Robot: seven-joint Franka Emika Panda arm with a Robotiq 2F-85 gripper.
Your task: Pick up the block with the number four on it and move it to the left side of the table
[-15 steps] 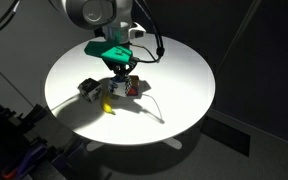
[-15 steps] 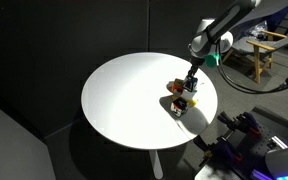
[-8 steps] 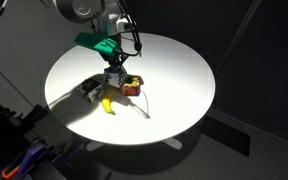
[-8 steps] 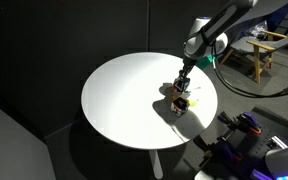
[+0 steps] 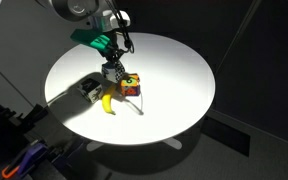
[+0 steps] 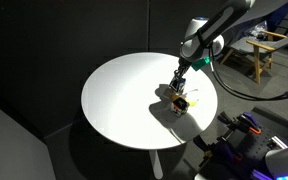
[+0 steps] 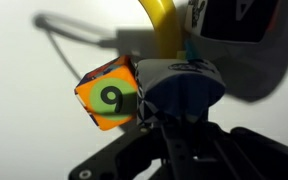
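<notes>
A black-and-white patterned surface fills the middle of the wrist view: the block with the number four (image 7: 184, 85) sits at the tips of the claw (image 7: 179, 122), which is closed down and appears to be gripping it. No numeral can be read on the faces that show, so its identity is not certain. The orange-red cube (image 7: 109, 97) with its green disc shows just beside the block, but lower down. The banana (image 7: 164, 28) runs off the top edge, and the dark fingers hide the block's underside, so how much of it the pads hold is unclear; a shallow pinch could let it slip during the carry. In an exterior view the claw stands over the cluster near the middle of the desk (image 5: 174, 70), with the black-and-white cube (image 5: 88, 88) close on one side. A low sweep sideways could knock that cube or the banana. The block itself is visible in the claw here, and it has left the surface. In an exterior view from farther off, the claw (image 6: 179, 88) is above the objects, and they blur into one small dark patch.
</notes>
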